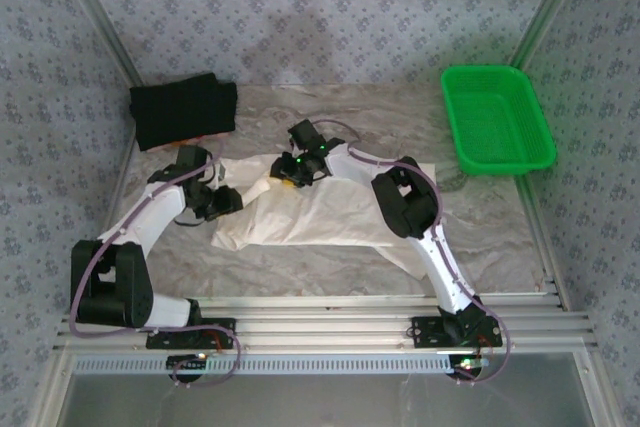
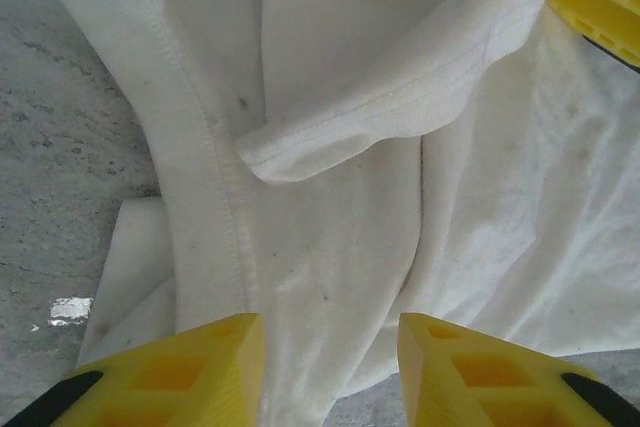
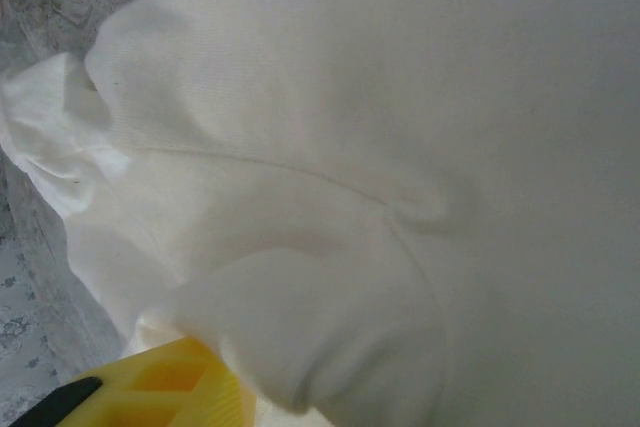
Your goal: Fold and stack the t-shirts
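Observation:
The cream-white t-shirt (image 1: pixel 320 215) lies spread across the middle of the table, plain side up. The black t-shirt (image 1: pixel 183 111) sits folded at the back left, with a bit of orange at its near edge. My left gripper (image 1: pixel 232 199) is at the white shirt's left edge. Its yellow fingers (image 2: pixel 215 367) stand apart over a ridge of cloth (image 2: pixel 320 277). My right gripper (image 1: pixel 288 179) is near the shirt's far edge, where a sleeve hem (image 2: pixel 400 107) rises toward its yellow finger (image 2: pixel 600 2). In the right wrist view one yellow finger (image 3: pixel 170 387) shows and cloth (image 3: pixel 350 197) covers the other.
A green mesh basket (image 1: pixel 497 119) stands at the back right. Bare marbled table (image 1: pixel 480 217) lies to the right of the white shirt and along the back. Patterned walls close in the sides and rear.

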Robot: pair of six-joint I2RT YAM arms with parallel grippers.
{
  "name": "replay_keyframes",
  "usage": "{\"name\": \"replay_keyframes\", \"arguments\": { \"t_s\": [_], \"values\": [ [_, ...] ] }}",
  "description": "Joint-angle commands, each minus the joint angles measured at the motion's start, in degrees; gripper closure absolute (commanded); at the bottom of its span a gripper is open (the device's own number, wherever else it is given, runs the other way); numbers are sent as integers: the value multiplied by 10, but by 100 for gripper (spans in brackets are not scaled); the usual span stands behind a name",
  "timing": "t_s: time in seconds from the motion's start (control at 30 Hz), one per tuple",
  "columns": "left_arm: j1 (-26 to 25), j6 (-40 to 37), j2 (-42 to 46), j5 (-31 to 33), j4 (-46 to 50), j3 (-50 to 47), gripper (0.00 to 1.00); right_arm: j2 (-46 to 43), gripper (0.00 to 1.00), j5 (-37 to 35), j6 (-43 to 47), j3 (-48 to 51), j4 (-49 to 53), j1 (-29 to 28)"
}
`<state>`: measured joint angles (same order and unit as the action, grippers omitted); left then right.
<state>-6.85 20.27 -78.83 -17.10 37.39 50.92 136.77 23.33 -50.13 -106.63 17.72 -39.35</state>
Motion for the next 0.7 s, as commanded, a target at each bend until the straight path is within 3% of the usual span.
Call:
{"name": "replay_keyframes", "arguments": {
  "t_s": [0.0,0.67],
  "values": [
    [-1,5,8,5,-8,-12,61,23,62,-14,7,-25,18,0],
    [8,33,3,28,-42,-43,60,-20,87,-6,13,-3,17,-1]
  ]
}}
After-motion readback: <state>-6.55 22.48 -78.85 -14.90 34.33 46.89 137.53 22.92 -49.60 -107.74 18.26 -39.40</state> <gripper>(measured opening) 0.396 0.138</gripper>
